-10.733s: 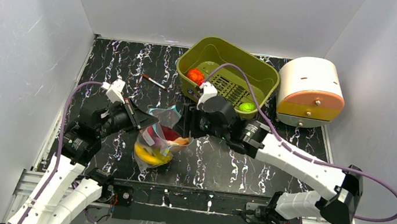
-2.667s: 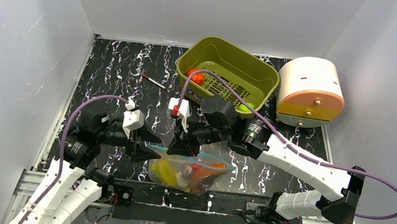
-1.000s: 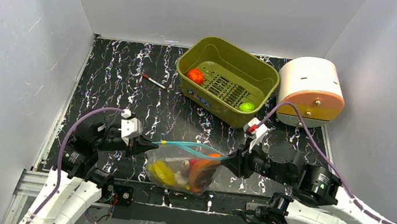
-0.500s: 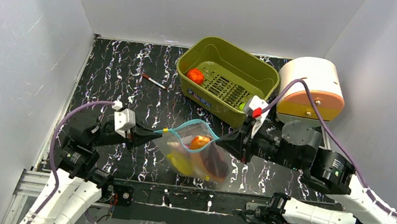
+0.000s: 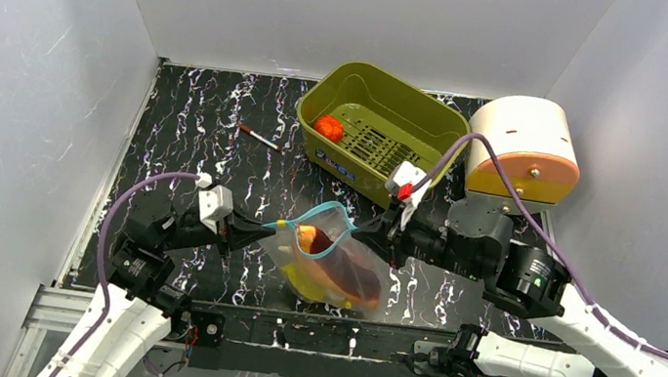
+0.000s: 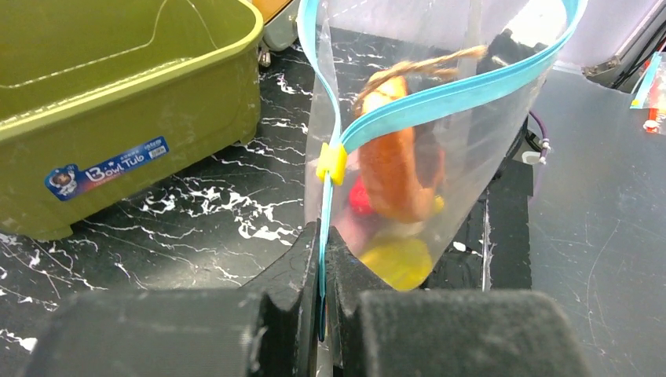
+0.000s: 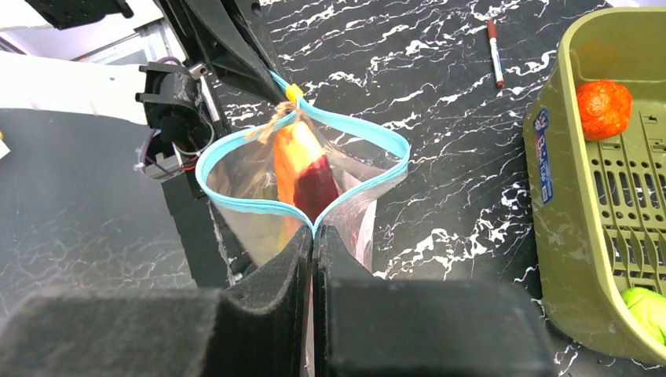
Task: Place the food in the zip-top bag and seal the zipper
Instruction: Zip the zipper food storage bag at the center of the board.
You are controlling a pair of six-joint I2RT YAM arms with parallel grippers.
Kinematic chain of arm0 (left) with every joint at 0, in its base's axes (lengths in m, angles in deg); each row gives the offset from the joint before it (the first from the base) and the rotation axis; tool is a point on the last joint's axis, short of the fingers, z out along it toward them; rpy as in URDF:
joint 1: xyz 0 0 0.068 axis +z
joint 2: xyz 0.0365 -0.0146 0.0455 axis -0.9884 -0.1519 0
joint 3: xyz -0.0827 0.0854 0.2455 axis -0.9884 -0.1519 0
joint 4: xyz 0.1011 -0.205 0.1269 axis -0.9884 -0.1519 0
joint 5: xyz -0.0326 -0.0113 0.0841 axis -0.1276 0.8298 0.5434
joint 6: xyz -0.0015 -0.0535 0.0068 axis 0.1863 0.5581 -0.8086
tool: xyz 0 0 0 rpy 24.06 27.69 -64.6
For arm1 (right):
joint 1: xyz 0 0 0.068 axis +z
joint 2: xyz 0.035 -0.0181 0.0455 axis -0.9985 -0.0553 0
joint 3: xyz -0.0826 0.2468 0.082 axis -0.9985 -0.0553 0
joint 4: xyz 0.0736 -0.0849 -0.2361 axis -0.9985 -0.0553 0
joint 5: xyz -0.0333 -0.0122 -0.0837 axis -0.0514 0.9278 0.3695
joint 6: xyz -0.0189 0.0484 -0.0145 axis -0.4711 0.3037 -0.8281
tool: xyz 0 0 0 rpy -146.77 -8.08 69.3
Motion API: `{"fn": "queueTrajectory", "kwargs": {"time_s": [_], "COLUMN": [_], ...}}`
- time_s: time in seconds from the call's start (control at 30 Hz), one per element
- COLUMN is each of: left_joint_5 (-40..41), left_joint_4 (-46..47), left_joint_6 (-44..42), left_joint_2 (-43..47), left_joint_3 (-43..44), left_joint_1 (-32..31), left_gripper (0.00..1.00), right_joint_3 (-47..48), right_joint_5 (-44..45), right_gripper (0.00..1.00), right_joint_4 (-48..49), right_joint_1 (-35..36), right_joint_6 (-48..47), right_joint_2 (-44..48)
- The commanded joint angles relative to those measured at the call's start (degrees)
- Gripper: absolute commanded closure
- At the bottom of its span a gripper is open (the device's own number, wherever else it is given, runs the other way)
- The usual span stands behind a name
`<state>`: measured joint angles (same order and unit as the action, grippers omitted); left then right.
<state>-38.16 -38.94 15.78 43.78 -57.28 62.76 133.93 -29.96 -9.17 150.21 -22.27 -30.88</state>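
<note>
Bag (image 5: 335, 270) hangs from left gripper (image 5: 267, 227) and right gripper (image 5: 360, 235) (zipper (image 6: 440, 100) unsealed).

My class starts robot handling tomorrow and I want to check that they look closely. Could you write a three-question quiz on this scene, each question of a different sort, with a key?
1. True or false: the mouth of the zip-top bag is sealed shut.
2. Which of these foods lies in the olive-green tub, not in the bag? A) banana B) tomato C) eggplant
3. Fill in: the left gripper and the right gripper are each clamped at opposite ends of the bag's teal-blue ____.

Key
1. False: the mouth gapes open in a loop.
2. B
3. zipper
</note>
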Motion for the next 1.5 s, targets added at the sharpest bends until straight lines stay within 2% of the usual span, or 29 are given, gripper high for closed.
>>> {"fn": "queueTrajectory", "kwargs": {"time_s": [0.0, 0.13, 0.23, 0.3, 0.47, 0.57, 0.83, 1.13, 1.2, 1.3, 1.37, 1.47], "left_joint_5": [0.3, -0.9, -0.6, 0.7, 2.0, 2.3, -0.2, -4.0, -4.7, -6.1, -7.5, -8.3], "left_joint_4": [1.8, 1.7, -2.5, -5.5, 4.3, 1.5, 3.4, 1.3, 0.4, 0.5, 1.6, 2.4], "left_joint_6": [-0.1, 3.5, 1.7, -0.9, 6.2, 3.6, 6.0, 3.2, 1.9, 1.2, 1.2, 1.6], "left_joint_2": [1.6, 1.3, -0.3, -0.6, 2.4, 0.3, 2.0, 1.5, 1.4, 2.0, 2.2, 2.4], "left_joint_3": [0.4, 8.6, 12.1, 10.8, 8.3, 8.8, 2.6, 1.0, 1.2, 0.8, 0.3, 0.3], "left_joint_1": [0.1, 0.1, 0.1, 0.1, 0.1, 0.1, 0.1, 0.1, 0.1, 0.1, 0.1, 0.1], "left_gripper": [1.00, 1.00, 1.00, 1.00, 1.00, 1.00, 1.00, 1.00, 1.00, 1.00, 1.00, 1.00], "right_joint_3": [-5.5, -13.7, -10.9, -8.3, -3.7, -3.9, -18.5, -19.6, -19.5, -19.2, -19.1, -16.6], "right_joint_5": [3.2, 15.7, 17.3, 19.3, 14.9, 10.1, 14.7, 14.4, 13.8, 10.5, 7.7, 4.2], "right_gripper": [1.00, 1.00, 1.00, 1.00, 1.00, 1.00, 1.00, 1.00, 0.96, 0.68, 0.55, 0.51], "right_joint_4": [8.0, 12.0, 15.3, 14.7, 14.6, 17.8, 15.7, 9.9, 11.2, 12.9, 13.0, 11.9], "right_joint_1": [0.3, 0.2, 0.2, 0.3, 0.3, 0.3, 0.3, 0.3, 0.3, 0.3, 0.3, 0.2], "right_joint_6": [-1.8, 1.6, 2.1, 0.1, -3.1, -3.9, 1.3, 0.3, -0.3, -3.2, -6.1, -7.8], "right_joint_2": [1.5, 6.7, 9.1, 8.8, 7.8, 8.1, 10.2, 11.3, 12.0, 13.3, 13.2, 10.4]}}
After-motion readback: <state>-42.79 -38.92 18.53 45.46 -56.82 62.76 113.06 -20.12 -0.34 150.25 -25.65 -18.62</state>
